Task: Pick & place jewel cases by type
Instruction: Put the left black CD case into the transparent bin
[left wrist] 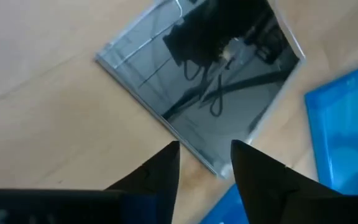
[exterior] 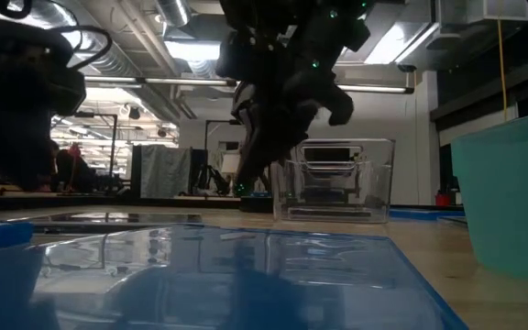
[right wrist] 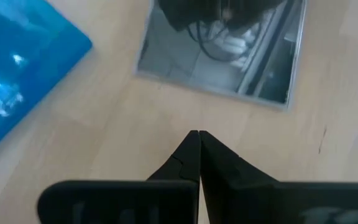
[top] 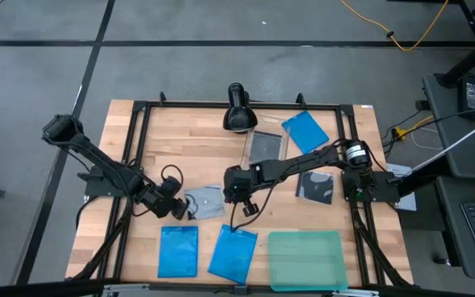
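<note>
Plainly, the disc case [top: 207,201] lies flat on the table [top: 196,144] near the middle, its corner just ahead of the left gripper [left wrist: 205,157], whose fingers stand parted with nothing between them; the right gripper [right wrist: 199,138] hangs close above the same case from the other side, its fingers pressed together and empty. Two blue cases [top: 178,251] and [top: 233,253] lie side by side at the near edge, beside the teal tray [top: 305,260]; a third blue case [top: 305,130] sits at the far side, and another disc case [top: 317,186] lies under the right arm. The clear tub [top: 264,147] stands behind. Such a case is likely light, stiff and thin, with glossy faces that slip and brittle plastic that cracks under a hard squeeze; lying flat, it offers little to pinch, so a corner or edge looks the best hold.
</note>
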Robot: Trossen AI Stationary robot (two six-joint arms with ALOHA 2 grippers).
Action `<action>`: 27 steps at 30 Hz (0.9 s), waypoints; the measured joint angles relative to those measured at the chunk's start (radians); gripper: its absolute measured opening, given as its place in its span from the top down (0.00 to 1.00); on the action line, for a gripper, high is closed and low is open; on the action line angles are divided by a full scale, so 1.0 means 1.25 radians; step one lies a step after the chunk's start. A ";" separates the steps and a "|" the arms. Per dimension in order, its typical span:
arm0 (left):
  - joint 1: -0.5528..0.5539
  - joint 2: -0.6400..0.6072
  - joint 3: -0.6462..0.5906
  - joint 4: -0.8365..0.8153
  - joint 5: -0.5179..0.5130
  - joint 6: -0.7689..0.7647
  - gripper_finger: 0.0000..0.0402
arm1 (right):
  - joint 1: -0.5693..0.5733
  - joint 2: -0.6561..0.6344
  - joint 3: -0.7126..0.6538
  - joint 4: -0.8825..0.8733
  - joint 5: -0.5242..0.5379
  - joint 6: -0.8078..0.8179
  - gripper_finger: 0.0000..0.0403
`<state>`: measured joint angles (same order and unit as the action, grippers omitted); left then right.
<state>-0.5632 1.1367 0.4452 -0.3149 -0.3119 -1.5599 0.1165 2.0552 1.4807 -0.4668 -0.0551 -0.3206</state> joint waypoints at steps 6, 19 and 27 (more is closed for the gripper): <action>0.000 0.001 -0.005 0.001 -0.009 -0.014 0.64 | 0.000 0.029 0.001 0.012 -0.002 0.003 0.99; 0.002 0.111 -0.005 0.026 -0.011 -0.072 0.62 | 0.000 0.072 0.000 0.044 -0.036 0.004 0.99; 0.006 0.171 -0.002 0.104 -0.046 -0.103 0.56 | 0.000 0.087 0.001 0.059 -0.063 0.004 0.99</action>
<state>-0.5556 1.3506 0.4423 -0.1845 -0.3693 -1.6892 0.1162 2.1636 1.4815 -0.3924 -0.1339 -0.3157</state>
